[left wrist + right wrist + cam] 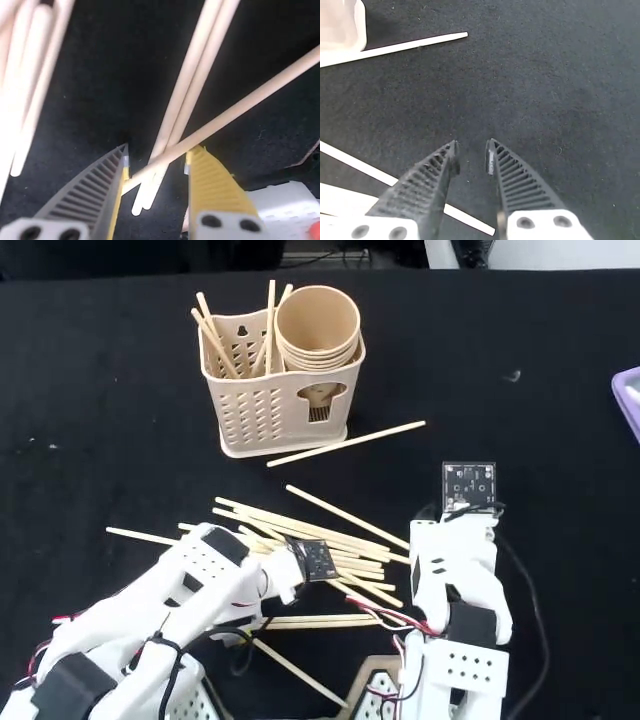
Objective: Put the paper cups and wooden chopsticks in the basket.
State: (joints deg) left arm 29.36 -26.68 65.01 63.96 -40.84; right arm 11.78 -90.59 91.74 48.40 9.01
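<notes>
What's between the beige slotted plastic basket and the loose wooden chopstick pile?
High view: one lone pale wooden chopstick on black tabletop, beside the basket.

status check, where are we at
left tool open astride loose chopsticks, one crossing. right tool open, empty. cups in basket.

Basket (280,405) sits far-centre on table (520,340). Cups (318,325) are stacked in its right section, w/ a few sticks (225,340) standing in the left section. One stick (346,444) lies angled just near-right of basket. Loose pile (340,540) of crossed sticks lies near-centre. L arm (200,575) is near-left, L gripper (156,152) low over pile w/ sticks between its jaws. R arm (455,575) is near-right, R gripper (471,150) just right of pile, over bare table.
</notes>
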